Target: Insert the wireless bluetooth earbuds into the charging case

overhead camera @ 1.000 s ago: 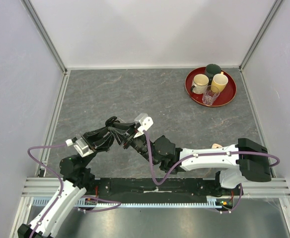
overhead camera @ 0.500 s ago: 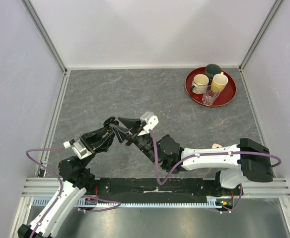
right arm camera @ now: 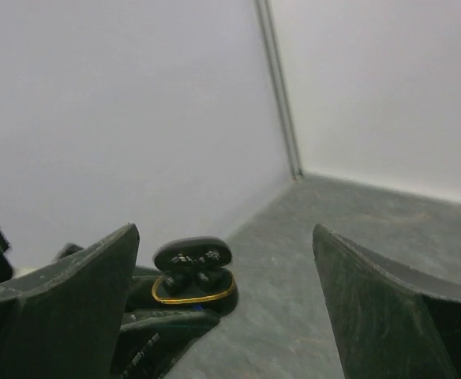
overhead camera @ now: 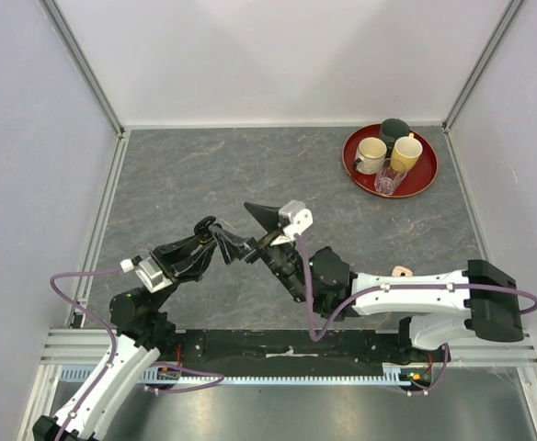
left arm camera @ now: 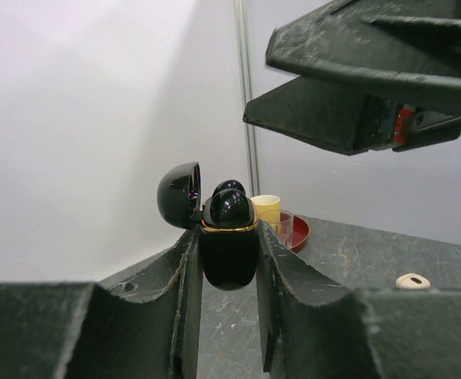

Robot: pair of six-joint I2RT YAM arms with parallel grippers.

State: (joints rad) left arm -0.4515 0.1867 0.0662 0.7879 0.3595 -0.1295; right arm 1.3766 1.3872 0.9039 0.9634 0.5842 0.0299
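The left claw (left arm camera: 227,237) pinches the open case (left arm camera: 229,264) upright. The right claw (right arm camera: 224,237), spread wide, hangs beside it. A cream object (overhead camera: 402,271) lies on the tabletop (overhead camera: 250,165), nearer the right arm (overhead camera: 416,292).

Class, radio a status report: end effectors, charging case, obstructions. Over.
Left end effector shut on glossy black, gold-rimmed charging case, lid open. Right end effector open, apart from it. Black earbuds seated inside. Nothing blocking.
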